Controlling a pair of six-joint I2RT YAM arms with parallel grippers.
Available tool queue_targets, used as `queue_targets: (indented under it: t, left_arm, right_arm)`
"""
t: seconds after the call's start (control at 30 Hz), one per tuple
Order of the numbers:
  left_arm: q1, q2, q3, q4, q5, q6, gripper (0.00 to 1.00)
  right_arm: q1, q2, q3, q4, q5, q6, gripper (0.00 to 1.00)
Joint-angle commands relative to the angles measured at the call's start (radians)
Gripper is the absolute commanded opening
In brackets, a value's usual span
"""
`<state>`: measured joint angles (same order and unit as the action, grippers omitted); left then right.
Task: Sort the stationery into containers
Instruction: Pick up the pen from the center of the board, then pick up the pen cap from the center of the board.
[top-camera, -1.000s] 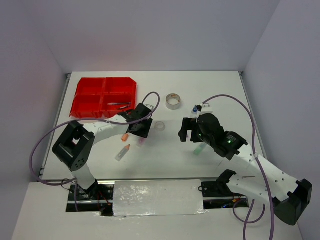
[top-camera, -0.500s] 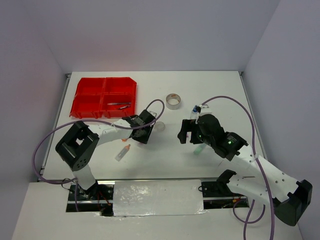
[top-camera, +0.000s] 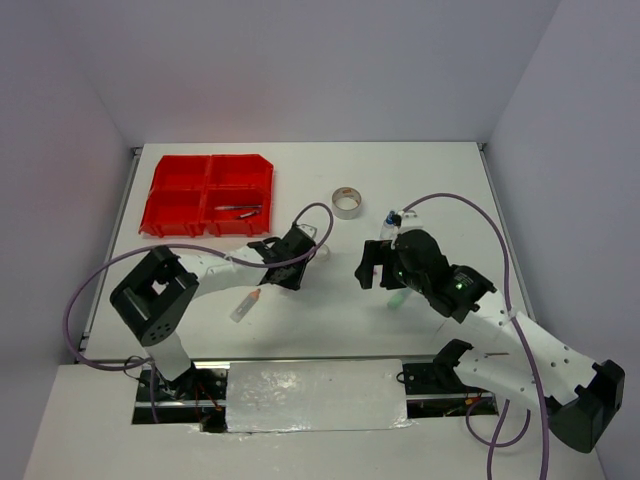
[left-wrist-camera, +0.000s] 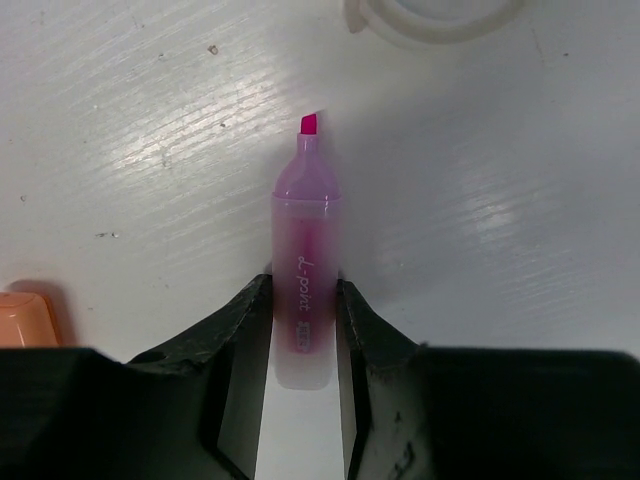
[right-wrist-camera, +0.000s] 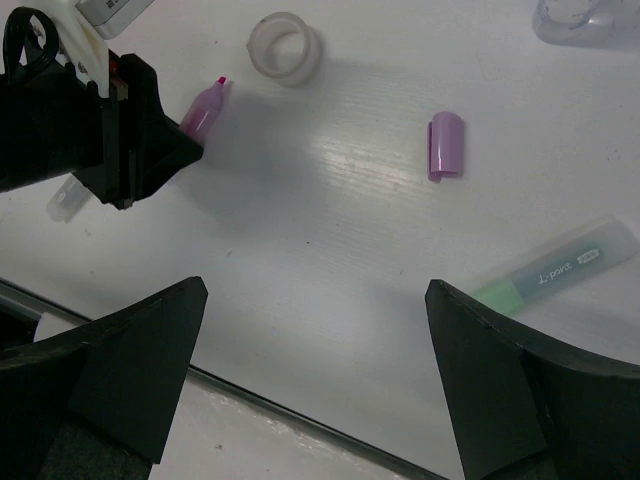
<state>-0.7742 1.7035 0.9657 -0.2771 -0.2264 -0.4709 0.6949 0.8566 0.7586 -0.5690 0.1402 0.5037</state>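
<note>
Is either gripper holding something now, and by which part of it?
The left gripper pinches the pink highlighter by the rear of its barrel, while it lies on the table. The right gripper holds nothing.

Both arms are built of smooth white links joined by chunky black joint housings. The left arm (top-camera: 215, 262) carries a large, boxy black joint block (top-camera: 150, 292) with an opening through its middle. The right arm (top-camera: 530, 345) has a similar black housing (top-camera: 588, 412) at its near end. A thin purple cable (top-camera: 69, 315) runs alongside the left arm. A second purple cable (top-camera: 503, 255) runs along the right arm, whose black wrist (top-camera: 430, 262) shows a small green light (top-camera: 459, 283). The left gripper (left-wrist-camera: 303, 330) has matt black fingers (left-wrist-camera: 240, 340) with angled, faceted edges. The right gripper (right-wrist-camera: 316, 290) has broad, black, wedge-shaped fingers (right-wrist-camera: 130, 350).
</note>
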Motion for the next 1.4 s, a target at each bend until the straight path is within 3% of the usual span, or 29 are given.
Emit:
queue_targets:
  t: [0.0, 0.3, 0.53, 0.67, 0.77, 0.83, 1.03, 1.37]
  left_arm:
    - [-0.031, 0.012, -0.053, -0.028, 0.044, -0.049, 0.01]
    - [-0.126, -0.379, -0.110, -0.042, -0.056, -0.158, 0.00]
    - [-0.200, -0.660, -0.173, -0.077, -0.070, -0.155, 0.00]
    - [-0.206, -0.832, -0.220, -0.100, 0.013, -0.150, 0.00]
    - [-0.209, -0.925, -0.228, -0.122, 0.057, -0.140, 0.00]
    - [-0.211, -0.967, -0.232, -0.129, 0.073, -0.121, 0.00]
    - [-0.211, -1.059, -0.240, -0.162, 0.058, -0.117, 0.00]
    - [-0.211, -1.035, -0.255, -0.145, 0.071, -0.120, 0.00]
  right_arm:
    - [-0.006, -0.001, -0.010, 0.040, 0.013, -0.008, 0.99]
    - [-0.023, 0.237, 0.060, 0.009, 0.124, -0.059, 0.96]
    - [-0.034, 0.455, 0.163, 0.050, 0.183, -0.171, 0.79]
    - [-0.049, 0.557, 0.208, 0.081, 0.216, -0.254, 0.76]
    - [-0.078, 0.643, 0.242, 0.095, 0.193, -0.292, 0.67]
    - [-0.104, 0.695, 0.254, 0.110, 0.179, -0.309, 0.60]
    - [-0.135, 0.780, 0.265, 0.149, 0.119, -0.356, 0.54]
    - [-0.146, 0.846, 0.286, 0.161, 0.059, -0.373, 0.52]
